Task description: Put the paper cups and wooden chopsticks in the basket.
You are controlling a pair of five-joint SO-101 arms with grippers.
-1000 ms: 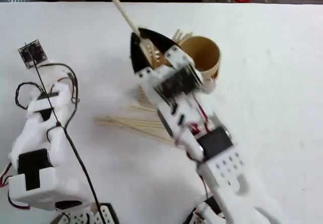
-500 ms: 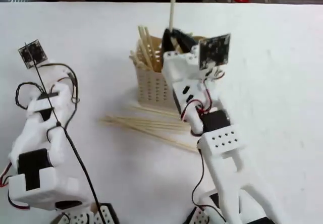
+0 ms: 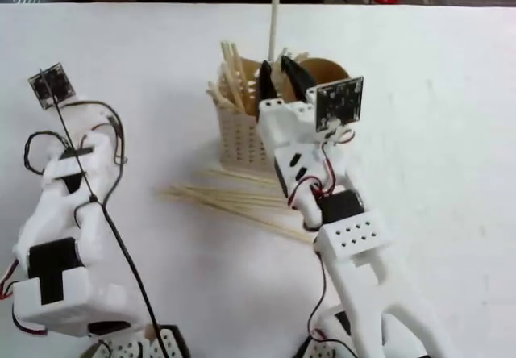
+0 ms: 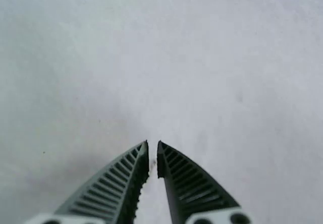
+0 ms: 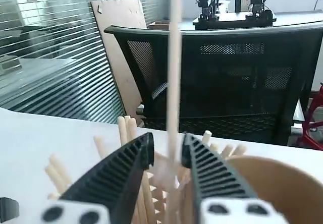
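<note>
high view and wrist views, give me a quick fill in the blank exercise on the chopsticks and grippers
1. A single chopstick stands ___ between the fingers of the right gripper.
2. The left gripper, its jaws ___, points at a bare part of the table.
3. The loose chopsticks lie on the ___ beside the white basket.

Missing words: upright; shut; table
</note>
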